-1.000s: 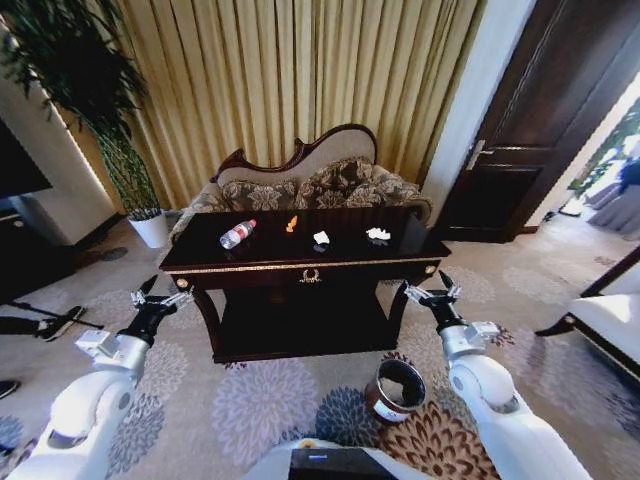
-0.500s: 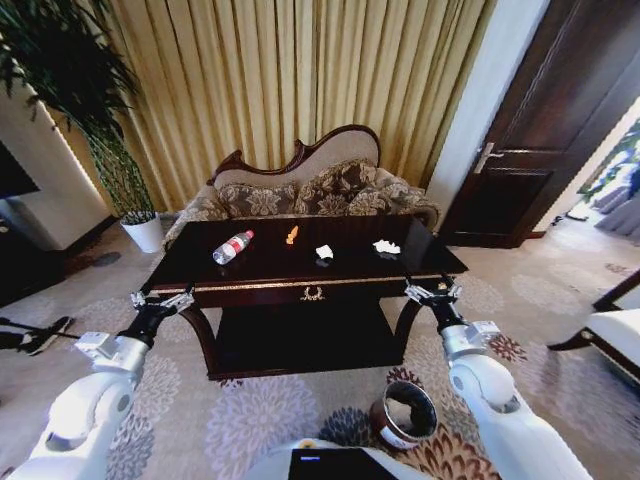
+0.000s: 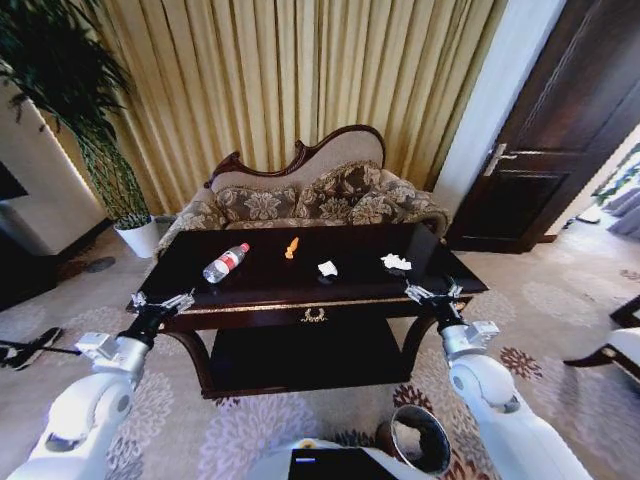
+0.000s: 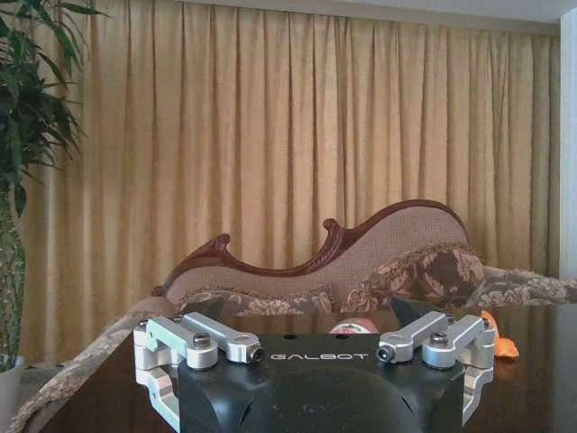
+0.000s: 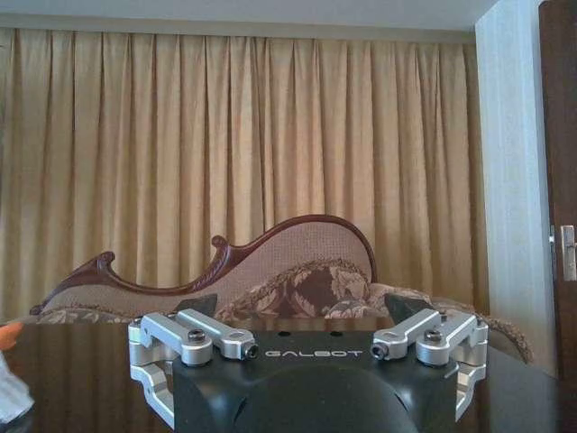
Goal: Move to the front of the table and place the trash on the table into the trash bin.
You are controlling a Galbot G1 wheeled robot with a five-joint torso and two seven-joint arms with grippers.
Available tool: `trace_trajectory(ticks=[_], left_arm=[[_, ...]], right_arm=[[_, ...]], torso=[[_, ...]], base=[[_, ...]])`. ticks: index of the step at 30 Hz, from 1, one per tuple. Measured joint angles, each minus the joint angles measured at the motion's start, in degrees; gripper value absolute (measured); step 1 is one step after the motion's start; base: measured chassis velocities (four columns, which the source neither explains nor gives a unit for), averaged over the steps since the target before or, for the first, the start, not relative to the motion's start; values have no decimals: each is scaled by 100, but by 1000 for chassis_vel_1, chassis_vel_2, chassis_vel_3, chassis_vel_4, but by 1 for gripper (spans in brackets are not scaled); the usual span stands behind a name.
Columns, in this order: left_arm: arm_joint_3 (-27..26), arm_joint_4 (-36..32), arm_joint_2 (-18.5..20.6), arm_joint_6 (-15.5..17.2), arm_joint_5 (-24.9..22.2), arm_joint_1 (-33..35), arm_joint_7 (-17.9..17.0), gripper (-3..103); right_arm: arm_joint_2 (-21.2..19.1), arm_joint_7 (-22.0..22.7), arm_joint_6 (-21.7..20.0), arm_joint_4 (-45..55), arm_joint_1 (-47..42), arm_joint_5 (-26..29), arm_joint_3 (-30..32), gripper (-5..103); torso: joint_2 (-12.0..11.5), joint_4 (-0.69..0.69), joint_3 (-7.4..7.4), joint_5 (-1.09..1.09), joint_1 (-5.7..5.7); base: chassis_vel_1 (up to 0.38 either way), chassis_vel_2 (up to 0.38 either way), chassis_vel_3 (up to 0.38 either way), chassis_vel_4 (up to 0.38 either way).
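Robot is rolling closer: table (image 3: 250, 300) now looming larger, bin (image 3: 415, 440) sliding to 5 o'clock by its base. Both grippers, left (image 3: 160, 301) and right (image 3: 433, 292), are hanging open and empty. Bottle (image 3: 221, 264) and scraps (image 3: 327, 268) are sitting on top. Risk: base clipping bin, grippers bumping table edge.

left wrist view: "GALBOT" in pale letters on the black body of the left gripper (image 4: 317, 308) | right wrist view: "GALBOT" on the black body of the right gripper (image 5: 305, 308) | bottle (image 3: 224, 263) label: print too small to read
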Motion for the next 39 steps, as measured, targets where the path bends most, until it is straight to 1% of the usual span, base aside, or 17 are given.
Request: trace_trajectory(ticks=[9, 12, 15, 16, 19, 20, 21, 22, 23, 26, 27, 29, 30, 31, 33, 34, 39], left_arm=[[-12, -11, -7, 0, -15, 17, 15, 100], [-31, -26, -1, 0, -42, 19, 15, 100], [-148, -123, 103, 118, -190, 6, -38, 100], [-148, -123, 103, 118, -190, 6, -38, 100], [-305, -205, 172, 238, -310, 2, -92, 100], [-305, -205, 172, 238, -310, 2, -92, 100], [-353, -234, 157, 268, -317, 24, -95, 100], [-377, -250, 135, 280, -317, 51, -97, 100], [-377, -250, 135, 280, -317, 51, -97, 100], [-417, -296, 12, 292, -296, 171, -98, 100], [-417, -296, 12, 292, -296, 171, -98, 100], [-420, -344, -99, 291, -258, 200, -97, 100], [-420, -344, -99, 291, -258, 200, -97, 100], [-420, -368, -154, 298, -232, 207, -97, 100], [-420, -389, -193, 323, -216, 211, -96, 100], [-420, -401, -232, 359, -183, 211, -106, 100], [-431, -405, -320, 459, -94, 221, -179, 100]], right_arm=[[-12, 0, 21, -13, 52, -30, 0, 100], [-60, 0, -77, 46, 154, 28, 1, 100], [-173, 0, -424, 212, 364, 218, -15, 100], [-173, 0, -424, 212, 364, 218, -15, 100], [-290, 0, -1143, 415, 647, 579, -10, 100], [-290, 0, -1143, 415, 647, 579, -10, 100], [-330, 0, -1473, 490, 771, 773, 17, 100], [-357, 0, -1663, 524, 841, 871, 34, 100], [-357, 0, -1663, 524, 841, 871, 34, 100], [-558, 0, -2482, 644, 1136, 1167, 69, 100], [-558, 0, -2482, 644, 1136, 1167, 69, 100], [-602, 0, -3195, 729, 1424, 1490, 44, 100], [-602, 0, -3195, 729, 1424, 1490, 44, 100], [-599, 0, -3404, 726, 1558, 1569, 1, 100], [-585, 0, -3509, 692, 1676, 1601, -47, 100], [-541, 0, -3658, 595, 1880, 1621, -150, 100], [-414, 0, -3750, 281, 2372, 1624, -453, 100]], torso=[[-1, 0, 1, 0, 1], [0, 0, 0, -1, 0], [1, 0, -1, 0, -3], [1, 0, -1, 0, -3], [1, 0, 0, 1, -2], [1, 0, 0, 1, -2], [0, 1, 0, 0, -2], [0, 0, 0, 0, -1], [0, 0, 0, 0, -1], [1, 0, 0, 0, -2], [1, 0, 0, 0, -2], [1, 0, 0, 0, -2], [1, 0, 0, 0, -2], [1, 1, 0, 1, -2], [1, 1, 0, 0, -2], [0, 0, 0, 0, -2], [0, 1, 0, 0, -1]], base=[[-49, 58, 53, -60], [0, 0, 0, 0], [0, 0, 0, 0], [0, 0, 0, 0], [0, 0, 0, 0], [0, 0, 0, 0], [0, 0, 0, 0], [0, 0, 0, 0], [0, 0, 0, 0], [0, 0, 0, 0], [0, 0, 0, 0], [0, 0, 0, 0], [0, 0, 0, 0], [0, 0, 0, 0], [0, 0, 0, 0], [0, 0, 0, 0], [0, 0, 0, 0]])
